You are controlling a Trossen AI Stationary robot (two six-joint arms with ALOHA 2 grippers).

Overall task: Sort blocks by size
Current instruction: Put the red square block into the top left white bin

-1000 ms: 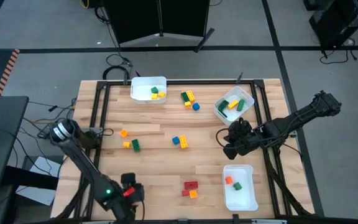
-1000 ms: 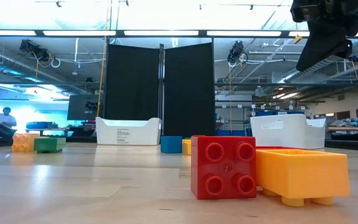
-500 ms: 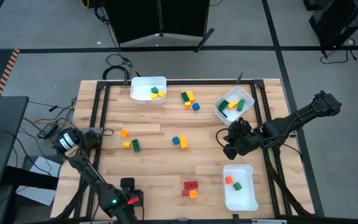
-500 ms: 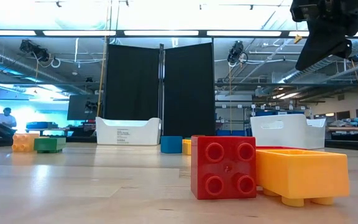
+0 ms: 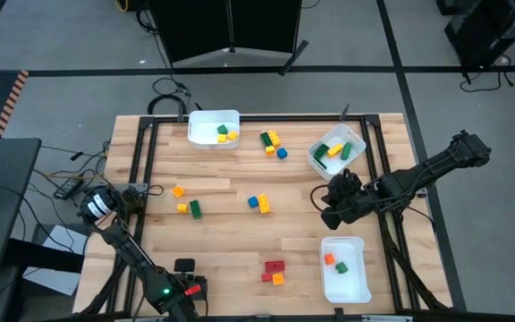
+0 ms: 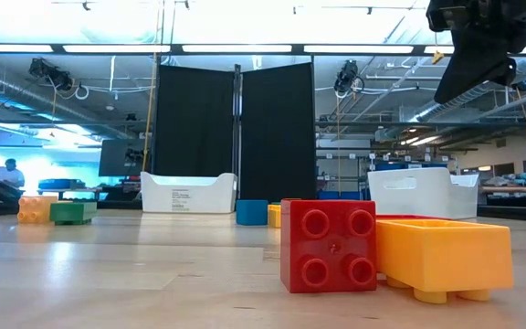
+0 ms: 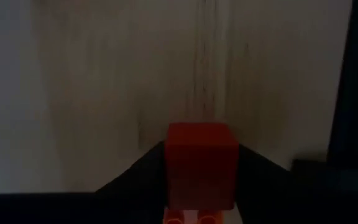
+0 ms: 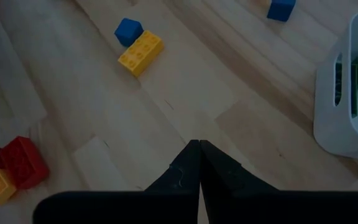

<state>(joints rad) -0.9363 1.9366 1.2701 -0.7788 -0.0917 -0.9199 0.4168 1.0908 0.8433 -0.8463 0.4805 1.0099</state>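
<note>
loose blocks lie scattered on the wooden table (image 5: pixel 231 259): a red block (image 5: pixel 274 266) touching an orange block (image 5: pixel 278 279) near the front edge, a blue block (image 5: pixel 252 201) just beside a yellow block (image 5: pixel 263 205) in the middle, and a green block (image 5: pixel 195 208) with small yellow and orange ones at the left. three white bins (image 5: pixel 213 127) hold more blocks, one at the back, one at the back right, one at the front right. the left gripper (image 7: pixel 201 205), low at the front left corner, holds a red brick (image 7: pixel 201 163) between its fingers. the right gripper (image 8: pixel 199 163) hangs above the table's right side, fingers pressed together and empty.
</note>
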